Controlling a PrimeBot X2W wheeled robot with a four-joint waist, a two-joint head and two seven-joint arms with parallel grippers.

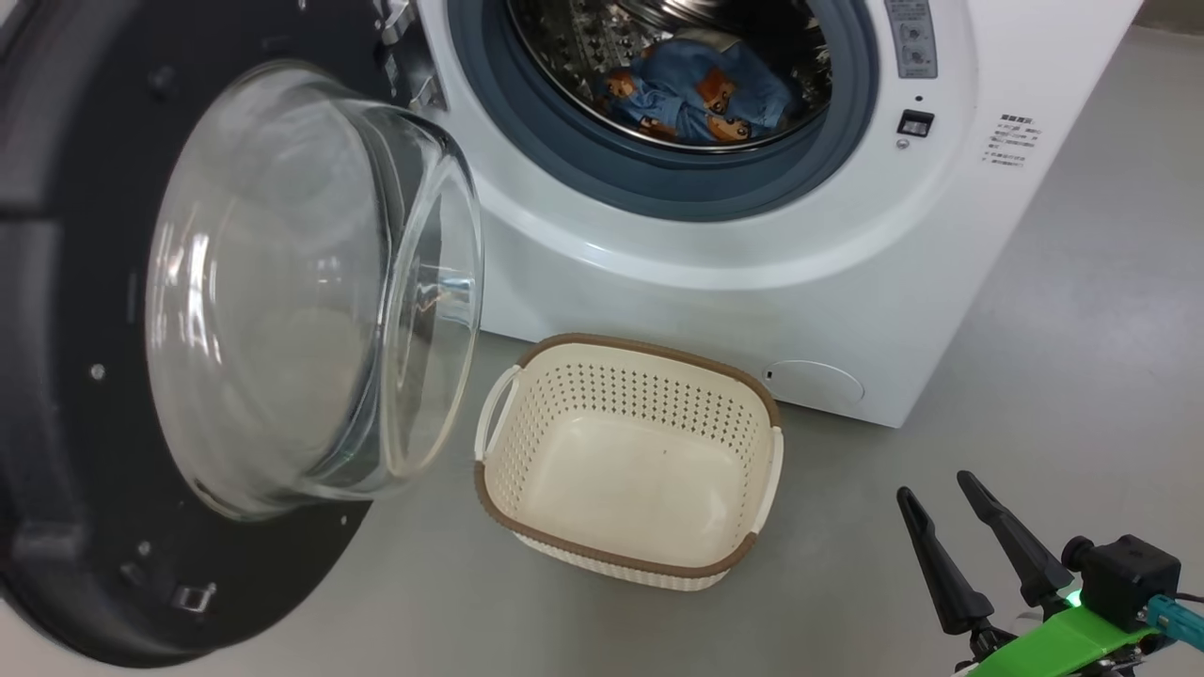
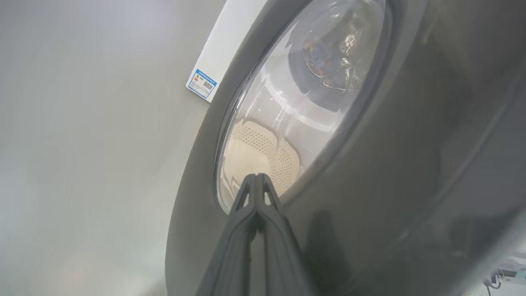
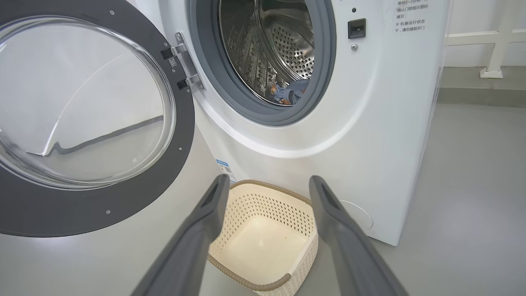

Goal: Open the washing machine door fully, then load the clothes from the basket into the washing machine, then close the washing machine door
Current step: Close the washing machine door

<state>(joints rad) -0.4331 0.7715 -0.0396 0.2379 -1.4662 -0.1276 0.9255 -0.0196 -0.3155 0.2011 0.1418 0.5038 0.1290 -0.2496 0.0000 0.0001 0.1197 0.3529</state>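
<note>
clothes (image 1: 691, 94) inside washing machine (image 1: 941, 282), basket (image 1: 640, 395) empty | washing machine door (image 1: 235, 310) wide open | left jaws clenched empty at door's outer face, likely to push | right jaws released, parked clear

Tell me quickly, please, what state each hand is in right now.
Left hand: closed, fingers together, nothing between them, pointing at the washing machine door.
Right hand: open, holding nothing.
</note>
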